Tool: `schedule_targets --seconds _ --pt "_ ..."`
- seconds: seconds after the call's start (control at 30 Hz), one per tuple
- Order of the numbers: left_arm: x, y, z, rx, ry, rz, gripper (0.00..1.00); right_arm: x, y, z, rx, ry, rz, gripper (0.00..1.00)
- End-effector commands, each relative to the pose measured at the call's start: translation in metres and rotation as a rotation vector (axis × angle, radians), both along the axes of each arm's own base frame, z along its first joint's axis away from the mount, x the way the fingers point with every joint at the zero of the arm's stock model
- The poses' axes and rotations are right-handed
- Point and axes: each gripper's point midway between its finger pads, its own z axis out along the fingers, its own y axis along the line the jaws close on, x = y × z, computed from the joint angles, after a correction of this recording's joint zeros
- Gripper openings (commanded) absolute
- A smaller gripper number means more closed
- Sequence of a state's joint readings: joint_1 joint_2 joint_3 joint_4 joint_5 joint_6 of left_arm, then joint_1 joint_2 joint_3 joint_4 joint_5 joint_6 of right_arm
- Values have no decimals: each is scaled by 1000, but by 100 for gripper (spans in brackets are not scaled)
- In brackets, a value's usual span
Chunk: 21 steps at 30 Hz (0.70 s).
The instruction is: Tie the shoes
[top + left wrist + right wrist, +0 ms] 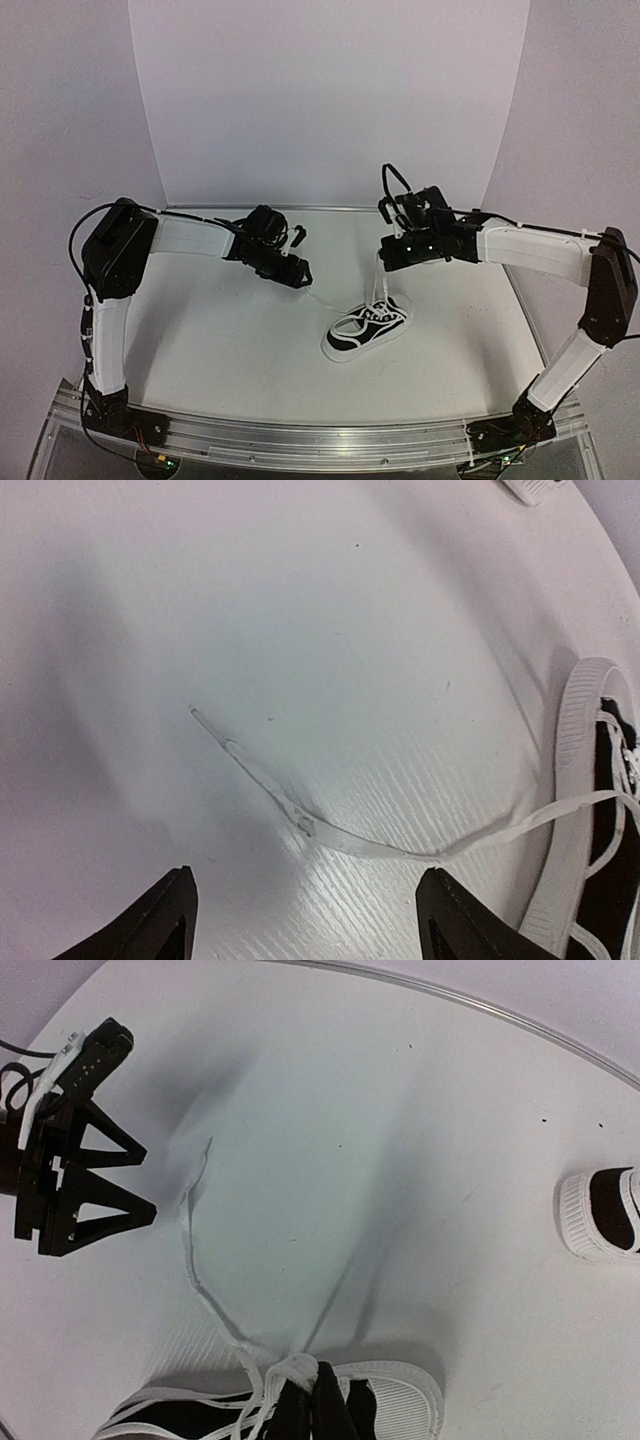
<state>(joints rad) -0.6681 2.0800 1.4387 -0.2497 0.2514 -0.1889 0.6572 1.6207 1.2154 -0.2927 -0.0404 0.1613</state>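
Note:
One black sneaker with a white sole (365, 328) lies on the table's middle. My right gripper (385, 260) hangs above it, shut on a bunch of its white lace (300, 1368) and holding it up over the shoe (400, 1405). The other lace end (300, 818) lies loose on the table towards my left gripper (300, 273). The left gripper (308, 878) is open and empty just above that end. The second shoe (600, 1215) shows at the right edge of the right wrist view and is hidden in the top view.
A white curved backdrop (330, 100) closes the far side. A metal rail (300, 440) runs along the near edge. The left gripper (80, 1185) shows at the left of the right wrist view.

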Motion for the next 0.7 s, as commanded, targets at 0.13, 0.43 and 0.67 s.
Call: schedule_targets --seconds 0.13,0.43,0.67 --pt "1 -21 -35 127 6 -16 74 54 -6 9 -113 -124 -138 1" --pt "-10 -24 -33 181 -10 -46 16 48 -9 4 -45 -52 -135 53" --pt "-17 -47 83 -110 -171 -102 0 -34 -33 -37 109 189 -70 66"
